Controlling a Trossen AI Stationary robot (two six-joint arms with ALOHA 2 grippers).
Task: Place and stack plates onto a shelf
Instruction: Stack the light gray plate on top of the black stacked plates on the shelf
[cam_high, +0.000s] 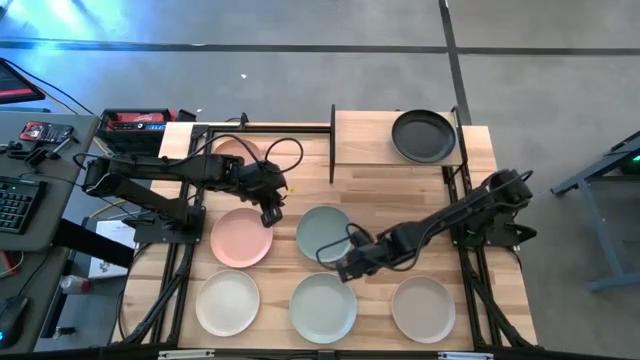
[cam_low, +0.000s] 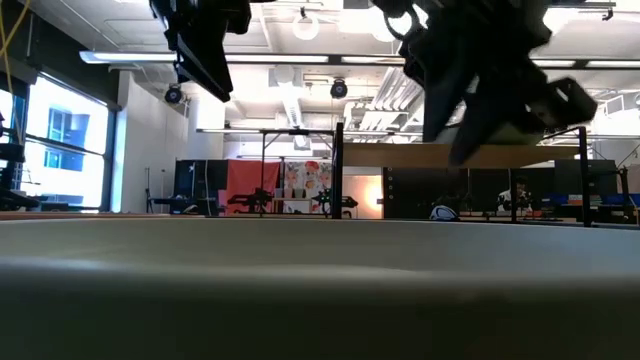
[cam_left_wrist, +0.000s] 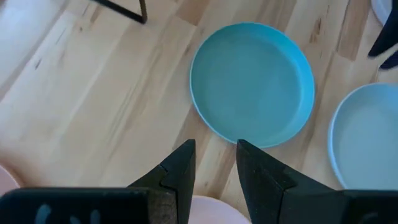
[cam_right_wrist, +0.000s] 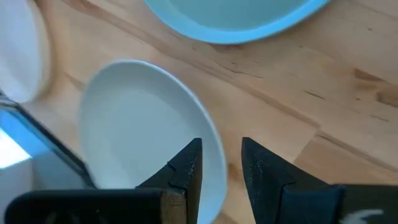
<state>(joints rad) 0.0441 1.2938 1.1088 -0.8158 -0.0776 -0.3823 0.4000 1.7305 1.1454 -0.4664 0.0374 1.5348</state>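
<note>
The shelf (cam_high: 395, 137) stands at the far edge with a black plate (cam_high: 423, 136) lying on its board. Several more plates lie flat on the slatted tabletop: two pink (cam_high: 241, 238) (cam_high: 232, 150), a blue-green one (cam_high: 323, 232) (cam_left_wrist: 252, 84), a pale green one (cam_high: 323, 307) (cam_right_wrist: 146, 124), a cream one (cam_high: 228, 302) and a beige one (cam_high: 423, 308). My left gripper (cam_high: 270, 213) (cam_left_wrist: 216, 165) hangs open above the nearer pink plate's far right rim. My right gripper (cam_high: 345, 268) (cam_right_wrist: 222, 165) is open, slanting down over the pale green plate's far rim, between it and the blue-green plate.
Black frame rails (cam_high: 460, 190) run along the table's sides and around the shelf. A desk with a keyboard (cam_high: 15, 205) and small gear stands left of the table. Bare wood (cam_high: 400, 200) lies between the shelf and the plates.
</note>
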